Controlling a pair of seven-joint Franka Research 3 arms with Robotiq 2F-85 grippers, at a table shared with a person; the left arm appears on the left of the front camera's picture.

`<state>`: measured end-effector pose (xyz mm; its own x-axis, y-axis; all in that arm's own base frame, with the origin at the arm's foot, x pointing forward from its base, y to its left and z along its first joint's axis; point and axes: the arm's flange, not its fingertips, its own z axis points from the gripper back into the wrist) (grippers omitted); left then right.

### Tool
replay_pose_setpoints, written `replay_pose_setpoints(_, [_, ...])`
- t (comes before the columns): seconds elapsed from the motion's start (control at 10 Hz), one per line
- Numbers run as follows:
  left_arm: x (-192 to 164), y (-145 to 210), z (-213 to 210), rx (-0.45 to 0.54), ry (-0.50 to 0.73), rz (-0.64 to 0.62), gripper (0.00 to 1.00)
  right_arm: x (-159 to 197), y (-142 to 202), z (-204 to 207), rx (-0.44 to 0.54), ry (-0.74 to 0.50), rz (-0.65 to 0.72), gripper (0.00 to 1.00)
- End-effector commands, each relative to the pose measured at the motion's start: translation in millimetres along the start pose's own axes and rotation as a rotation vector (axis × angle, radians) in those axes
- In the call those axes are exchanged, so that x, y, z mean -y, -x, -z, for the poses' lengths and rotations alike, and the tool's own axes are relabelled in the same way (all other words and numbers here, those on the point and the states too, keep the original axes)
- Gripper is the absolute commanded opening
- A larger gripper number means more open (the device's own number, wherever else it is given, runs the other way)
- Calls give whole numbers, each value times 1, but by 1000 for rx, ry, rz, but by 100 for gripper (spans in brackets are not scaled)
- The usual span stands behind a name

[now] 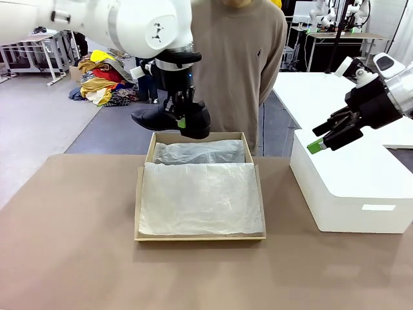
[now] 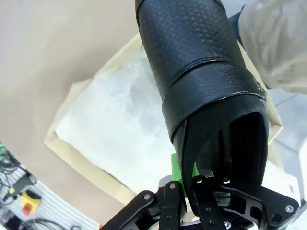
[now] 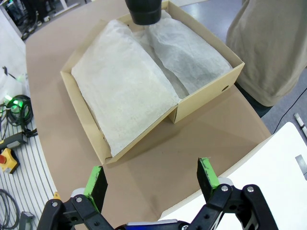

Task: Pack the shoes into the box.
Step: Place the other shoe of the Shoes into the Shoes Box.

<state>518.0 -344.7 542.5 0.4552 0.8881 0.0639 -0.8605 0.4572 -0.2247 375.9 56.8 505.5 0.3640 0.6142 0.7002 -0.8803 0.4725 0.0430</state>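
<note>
Black dress shoe [image 1: 161, 117] hanging from the left tool [image 1: 182, 122] over the shoebox [image 1: 137, 206]

The left tool is pinching the shoe's collar wall, holding it above the far rim of the shoebox, which is sitting mid-worktop [image 1: 64, 245] toward the far edge. The right tool [image 1: 321, 143] is hovering empty, jaws wide, over the white box [image 1: 348, 194]. The glossy leather is probably slippery, light and fairly stiff, so the collar edge seems the surest hold.

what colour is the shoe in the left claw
Black shoe, best in the left wrist view.
</note>
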Motion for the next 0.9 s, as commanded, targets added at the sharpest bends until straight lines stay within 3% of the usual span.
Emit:
replay_pose_setpoints(0.0, [8, 15, 1, 40, -5, -79, 0, 4, -1, 2, 33, -9, -25, 100])
replay_pose_setpoints(0.2, [6, 22, 3, 43, -20, -117, 0, 4, -1, 2, 33, -9, -25, 100])
replay_pose_setpoints(0.3, [4, 17, 10, 4, -7, -55, 0, 4, -1, 2, 33, -9, -25, 100])
replay_pose_setpoints(0.8, [4, 17, 10, 4, -7, -55, 0, 4, -1, 2, 33, -9, -25, 100])
